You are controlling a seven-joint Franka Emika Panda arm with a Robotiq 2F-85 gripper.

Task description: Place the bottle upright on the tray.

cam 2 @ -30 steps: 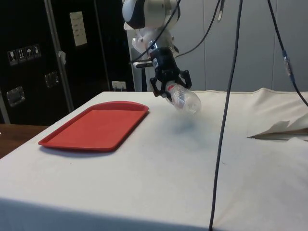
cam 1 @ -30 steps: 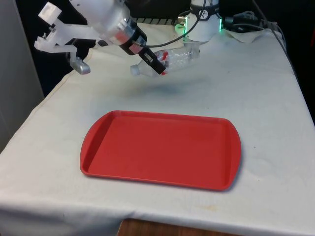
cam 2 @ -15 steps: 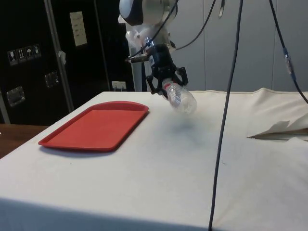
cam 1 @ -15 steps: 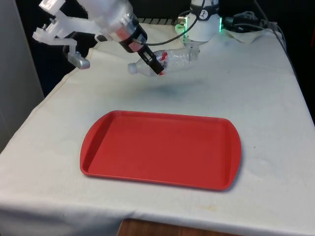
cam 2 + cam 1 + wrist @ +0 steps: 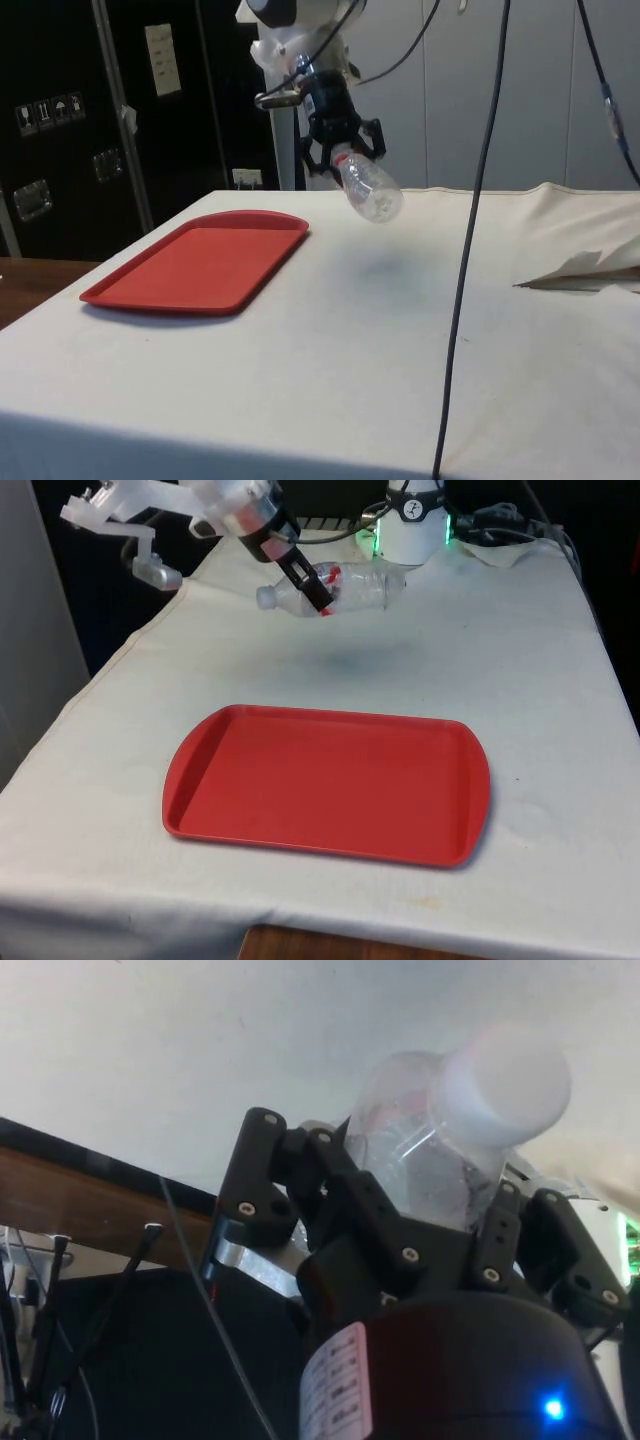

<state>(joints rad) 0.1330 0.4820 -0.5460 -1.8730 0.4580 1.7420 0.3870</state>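
The gripper point(image 5: 312, 588) is clamped on a clear plastic bottle point(image 5: 345, 588), pinching it near the neck end, where a bit of red label shows between the black fingers point(image 5: 325, 150). The bottle hangs in the air above the white tablecloth point(image 5: 520, 680), lying roughly on its side in the front view, its white cap point(image 5: 265, 597) toward the front view's left; in the side view its base tilts downward. It looks empty. The red tray point(image 5: 327, 783) lies flat on the cloth nearer the front camera, well apart from the bottle, with nothing in it.
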